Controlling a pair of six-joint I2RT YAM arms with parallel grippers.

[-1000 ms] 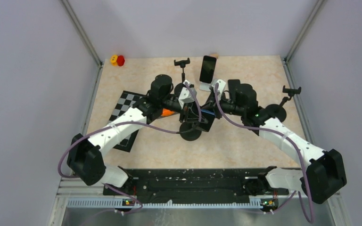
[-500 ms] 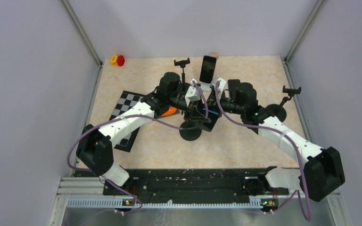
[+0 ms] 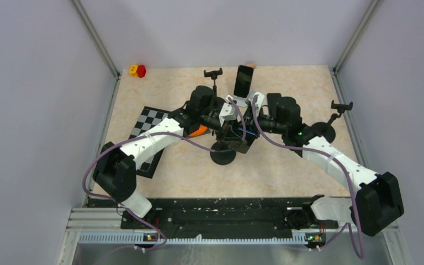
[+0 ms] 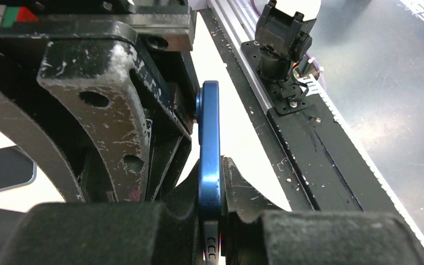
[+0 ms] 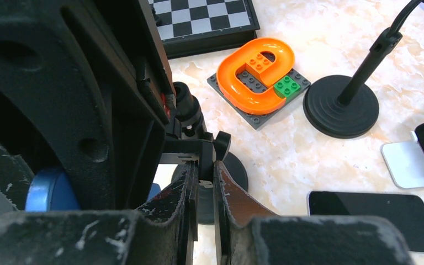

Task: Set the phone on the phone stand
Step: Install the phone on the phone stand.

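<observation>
The left claw pinches the blue phone by its edge, upright, at the middle of the desk. The right claw is clamped on the phone stand, seemingly to steady its head. An orange loop tray nearby encloses an orange brick.

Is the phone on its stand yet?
Not quite. Done: the blue-edged phone is off the table, pinched in the left gripper. Happening now: the right gripper squeezes the black clamp atop the black round-based phone stand, with both arms meeting over it. Left to do: seat the phone in that clamp and let go; I can't see it seated.
</observation>
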